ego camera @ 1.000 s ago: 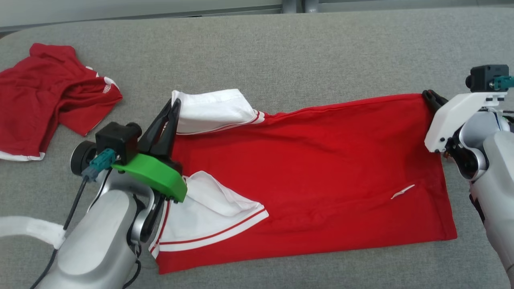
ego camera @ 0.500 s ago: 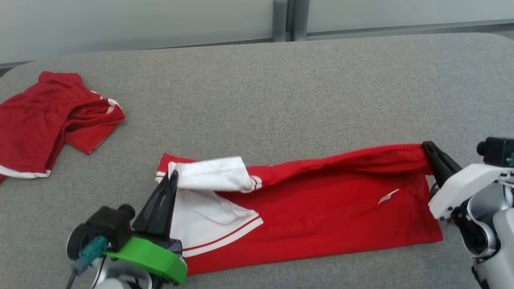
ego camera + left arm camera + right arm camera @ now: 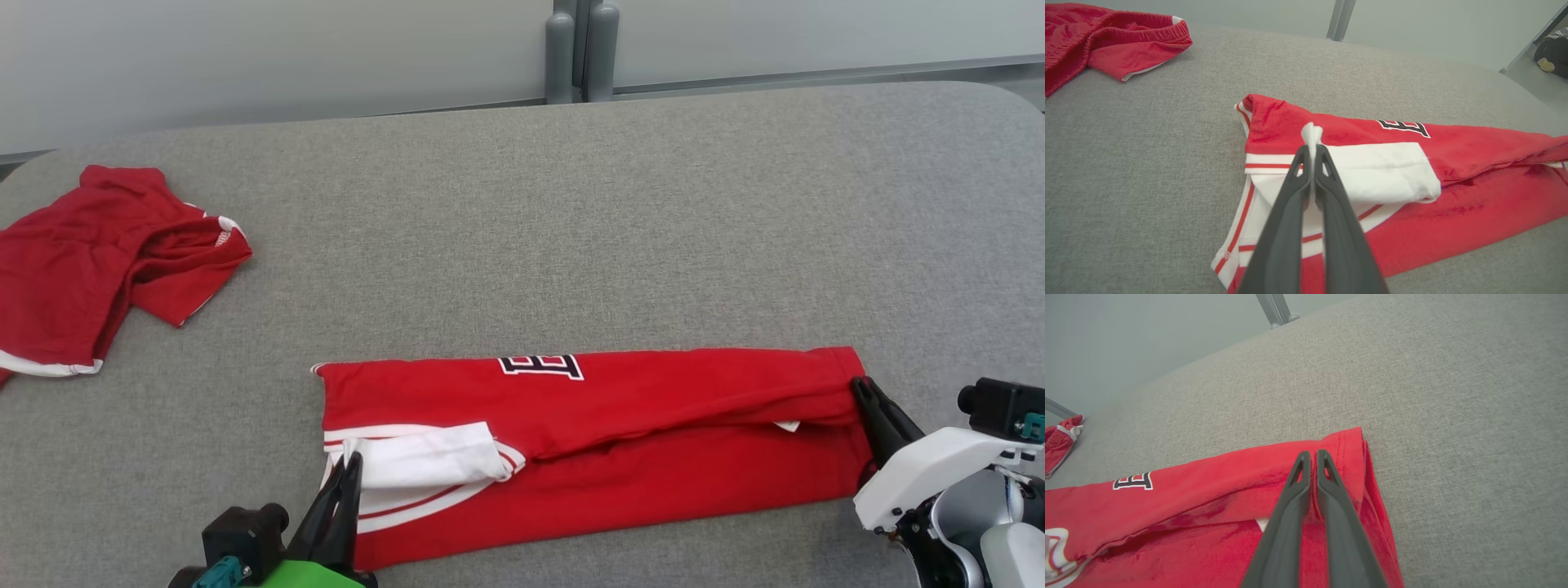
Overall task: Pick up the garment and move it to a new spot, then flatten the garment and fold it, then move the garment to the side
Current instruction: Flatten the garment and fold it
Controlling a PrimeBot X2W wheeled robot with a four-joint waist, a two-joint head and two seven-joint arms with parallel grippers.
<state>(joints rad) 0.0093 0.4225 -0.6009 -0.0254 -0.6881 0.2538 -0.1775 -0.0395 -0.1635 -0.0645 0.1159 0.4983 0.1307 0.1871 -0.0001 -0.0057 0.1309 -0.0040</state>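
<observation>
Between the left hand (image 3: pixel 353 464) and right hand (image 3: pixel 859 385), each pinching an end, lies the garment (image 3: pixel 653 408).

Cut by frame: second red garment (image 3: pixel 98 261) at left edge of table (image 3: pixel 571 204). Half hidden at fold: lettering (image 3: pixel 540 365) on folded garment (image 3: pixel 653 457).

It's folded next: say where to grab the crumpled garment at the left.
Pinch the crumpled garment at its raised fold nearest the jersey, coming from its right: that ridge probably stands proud of the table.
</observation>
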